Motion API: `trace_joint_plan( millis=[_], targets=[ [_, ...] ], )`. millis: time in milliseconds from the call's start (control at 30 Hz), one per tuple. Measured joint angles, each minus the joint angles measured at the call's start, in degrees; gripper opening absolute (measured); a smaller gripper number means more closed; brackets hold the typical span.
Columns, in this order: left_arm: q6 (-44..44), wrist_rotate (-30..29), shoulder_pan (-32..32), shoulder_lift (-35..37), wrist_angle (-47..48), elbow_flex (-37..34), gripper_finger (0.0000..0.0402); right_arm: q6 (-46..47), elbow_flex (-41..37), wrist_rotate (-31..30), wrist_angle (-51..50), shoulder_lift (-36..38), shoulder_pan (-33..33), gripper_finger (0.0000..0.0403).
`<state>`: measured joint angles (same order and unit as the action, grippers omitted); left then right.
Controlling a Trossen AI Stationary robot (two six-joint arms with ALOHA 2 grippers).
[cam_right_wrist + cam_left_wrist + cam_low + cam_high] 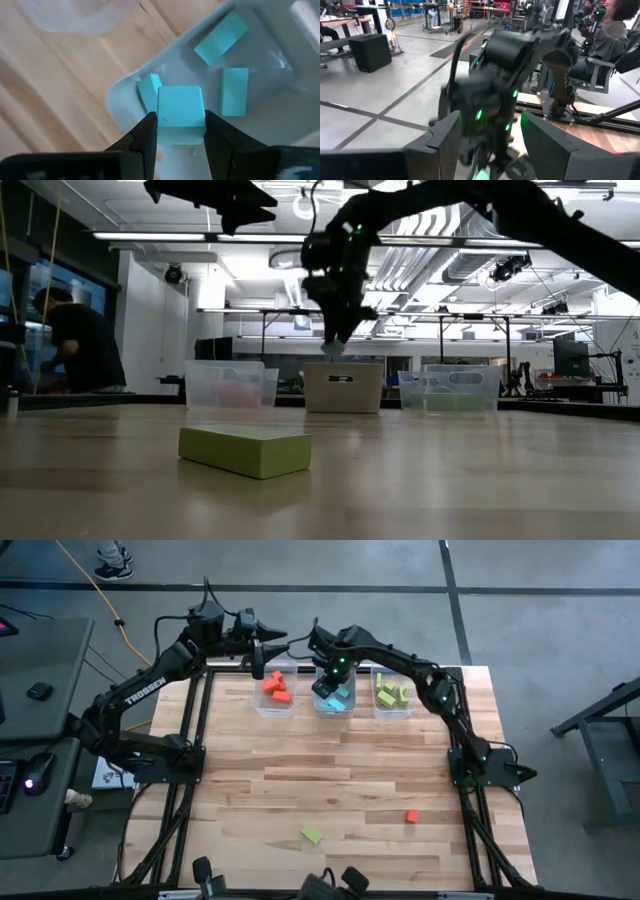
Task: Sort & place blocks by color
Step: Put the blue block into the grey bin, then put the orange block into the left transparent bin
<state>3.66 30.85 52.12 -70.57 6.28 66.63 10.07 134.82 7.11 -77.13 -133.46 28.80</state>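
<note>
Three clear bins stand in a row at the table's far edge: red-orange blocks [276, 688] lie in the left one, light blue blocks [234, 90] in the middle one [335, 700], yellow-green blocks [392, 695] in the right one. My right gripper [181, 140] hangs over the middle bin, shut on a light blue cube [180, 112]. A yellow-green block [311, 834] and a red-orange block [411, 816] lie flat on the near part of the table. My left gripper [278, 639] is raised beyond the left bin, open, holding nothing. My right gripper pinches the light blue cube by two opposite sides [161, 120] between its two fingers [145, 137]. The fingers come from above, pointing steeply down. The cube hangs level, clear of the bin floor and the blocks below it.
The wooden table [350, 780] has open room between the bins and the two loose blocks. My right arm [420, 675] arches over the right bin. Metal frame rails [195, 740] run along both table sides. A person sits in the room behind.
</note>
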Motion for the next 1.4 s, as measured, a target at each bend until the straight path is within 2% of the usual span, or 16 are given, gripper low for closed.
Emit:
trace_joint_plan(
  millis=[267, 900, 1400],
  targets=[
    [0.02, -0.02, 0.0, 0.55, 0.13, 0.0, 0.0181, -0.49, 0.0, -0.04, 0.84, -5.25, 1.27, 0.0104],
    [0.01, -0.01, 0.0, 0.55, 1.9, 0.0, 0.0181, -2.99, 0.0, 0.0, 3.46, -7.92, 2.13, 0.0107],
    [0.02, 0.0, 0.0, 0.53, 1.84, 0.0, 0.0181, -2.11, 0.0, -0.99, 3.23, -7.92, 2.14, 0.0202]
  ],
)
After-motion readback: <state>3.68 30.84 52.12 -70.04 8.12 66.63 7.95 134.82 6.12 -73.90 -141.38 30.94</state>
